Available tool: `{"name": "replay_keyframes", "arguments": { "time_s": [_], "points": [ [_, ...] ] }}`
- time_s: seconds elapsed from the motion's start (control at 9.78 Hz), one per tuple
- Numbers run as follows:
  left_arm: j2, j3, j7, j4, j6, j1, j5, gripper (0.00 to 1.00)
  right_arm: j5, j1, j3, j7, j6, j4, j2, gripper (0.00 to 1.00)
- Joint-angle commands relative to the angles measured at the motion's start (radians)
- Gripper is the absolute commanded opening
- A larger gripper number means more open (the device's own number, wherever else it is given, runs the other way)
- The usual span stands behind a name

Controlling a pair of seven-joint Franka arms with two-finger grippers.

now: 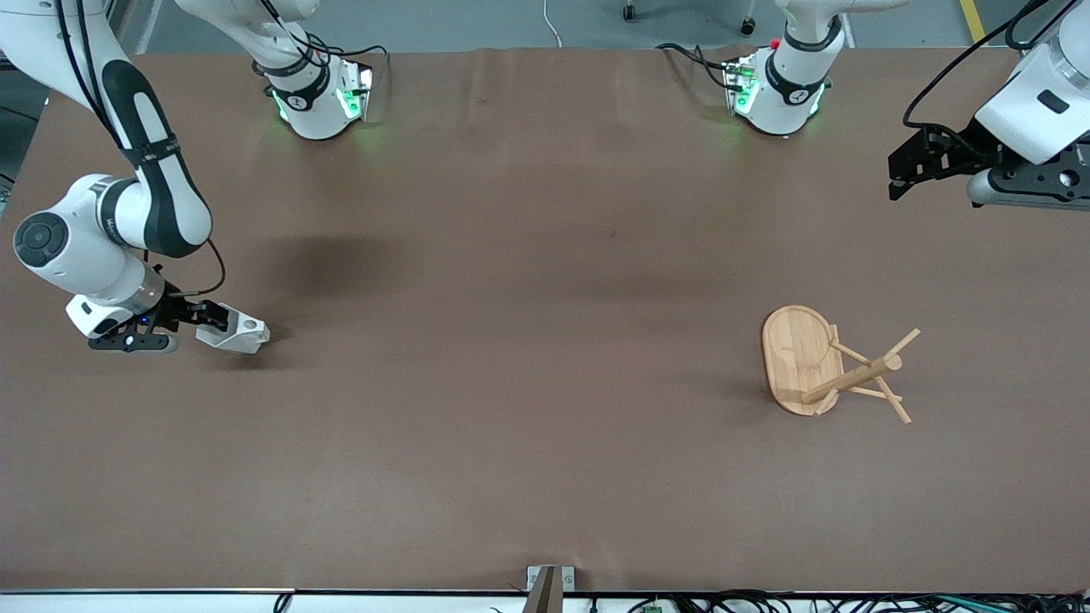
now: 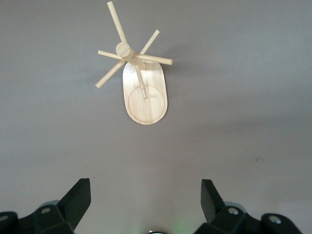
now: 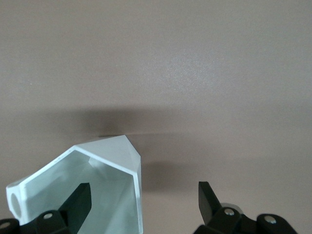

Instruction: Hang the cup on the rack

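From the front view you see the bamboo rack standing toward the left arm's end, and the white faceted cup, well apart from it, at the right gripper. Your left wrist view shows the left gripper spread wide above the rack's oval base. Your right wrist view shows one finger inside the cup's polygonal mouth, jaws wide.

A robot lab — two arms bolted to a brown-covered table, cables trailing along its edge.

Right end effector low with fingers spread; left end effector raised, fingers apart.
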Motion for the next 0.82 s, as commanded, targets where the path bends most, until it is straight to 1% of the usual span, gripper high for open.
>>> {"name": "replay_keyframes", "arguments": {
  "time_s": [0.0,0.1,0.2,0.41,0.61,0.72],
  "points": [
    [0.026,-0.002,0.009,0.002,-0.017,-0.003,0.007,1.00,0.006,-0.007,0.009,-0.018,0.011,0.008,0.014,0.78],
    [0.026,-0.002,0.009,0.002,-0.017,-0.003,0.008,1.00,0.008,-0.007,0.009,-0.020,0.012,0.016,0.023,0.61],
    [0.027,-0.002,0.009,0.003,-0.017,-0.003,0.008,1.00,0.008,-0.005,0.010,-0.017,0.011,0.031,0.034,0.55],
    [0.029,-0.004,0.009,0.003,-0.017,-0.005,0.007,1.00,0.009,-0.003,0.013,-0.012,0.011,0.062,0.066,0.55],
    [0.027,-0.004,0.009,0.003,-0.017,-0.005,0.007,1.00,0.011,-0.003,0.013,-0.015,0.012,0.062,0.069,0.54],
    [0.029,-0.004,0.009,0.003,-0.017,-0.015,0.007,1.00,0.011,-0.003,0.013,-0.015,0.012,0.062,0.069,0.50]
  ]
}}
